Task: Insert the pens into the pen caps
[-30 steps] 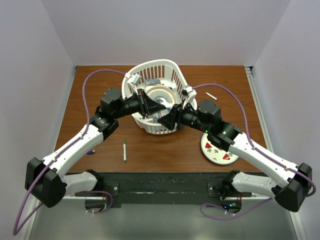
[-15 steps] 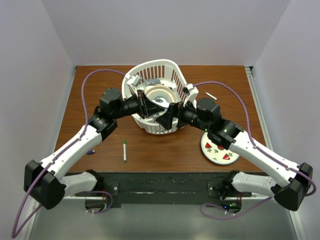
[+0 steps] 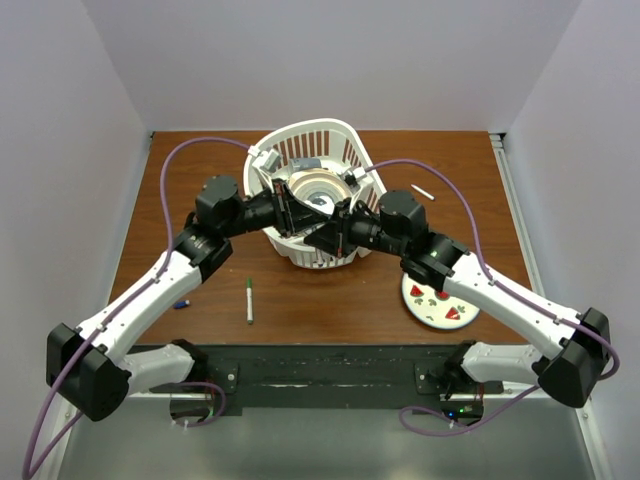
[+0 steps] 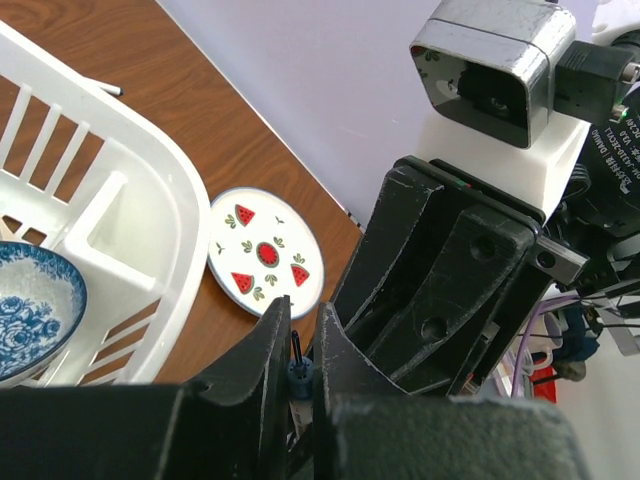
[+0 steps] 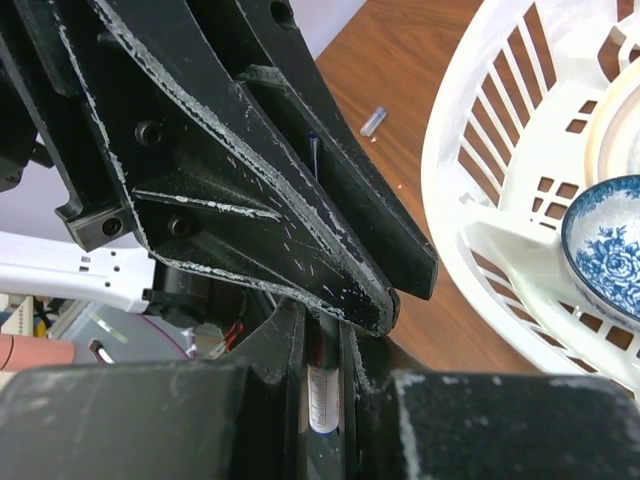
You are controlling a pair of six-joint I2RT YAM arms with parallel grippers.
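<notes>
Now, L jaws nipped tight round pen's nib end, R jaws near-closed gripping white pen (image 5: pixel 322 396)

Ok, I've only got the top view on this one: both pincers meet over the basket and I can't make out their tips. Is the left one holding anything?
Observer: Yes. The left wrist view shows the left pincer shut on an uncapped pen.
Operator: And the right?
Observer: Its own wrist view shows the right pincer shut on the same white pen.
Operator: What's that in the basket beside them?
Observer: A bowl with a blue flower pattern lies inside the basket.
</notes>
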